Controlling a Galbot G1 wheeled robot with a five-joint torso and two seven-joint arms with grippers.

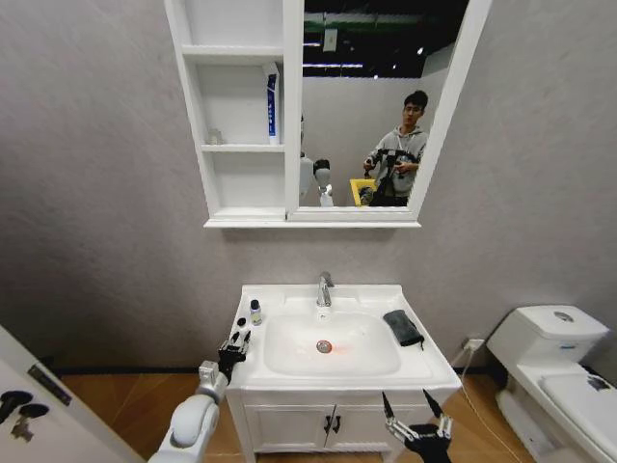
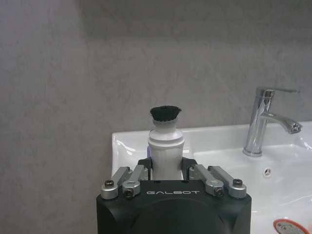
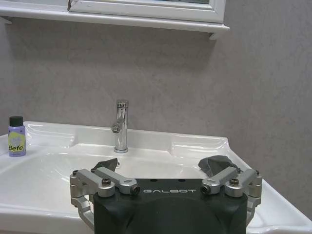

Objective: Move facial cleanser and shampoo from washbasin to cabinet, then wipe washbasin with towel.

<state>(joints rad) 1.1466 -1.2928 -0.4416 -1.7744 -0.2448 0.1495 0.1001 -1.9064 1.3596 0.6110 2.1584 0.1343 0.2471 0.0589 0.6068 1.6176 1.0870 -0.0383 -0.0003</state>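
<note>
White wall-hung cabinet (image 1: pixel 241 116) with three open shelves and a tall white-framed mirror: mounted on the grey wall above the basin. A white and blue tube (image 1: pixel 273 104) stands upright on the middle shelf, against the mirror-side wall.

White rectangular ceramic washbasin (image 1: pixel 289 371) with rounded bowl: set on a white two-door floor vanity (image 1: pixel 333 422). Chrome tap (image 1: pixel 325 287) at the rear centre; reddish drain (image 1: pixel 324 346) in the bowl floor.

White toilet (image 1: pixel 554 362): stands to the robot's right of the vanity, well apart from the task items.

Left gripper (image 1: pixel 235 344): at the basin's front left corner, just in front of the bottle. In the left wrist view the fingers sit either side of a white brush-topped bottle's lower body and grip it.

Right gripper (image 1: pixel 415 407): low, in front of the vanity's right side, jaws spread wide with nothing between them.

Small dark grey-black folded towel (image 1: pixel 402 327): lies flat on the basin's right ledge, beside the bowl.

Small lilac plastic bottle with black cap (image 1: pixel 255 312): upright on the basin's left ledge, near the rear corner.
</note>
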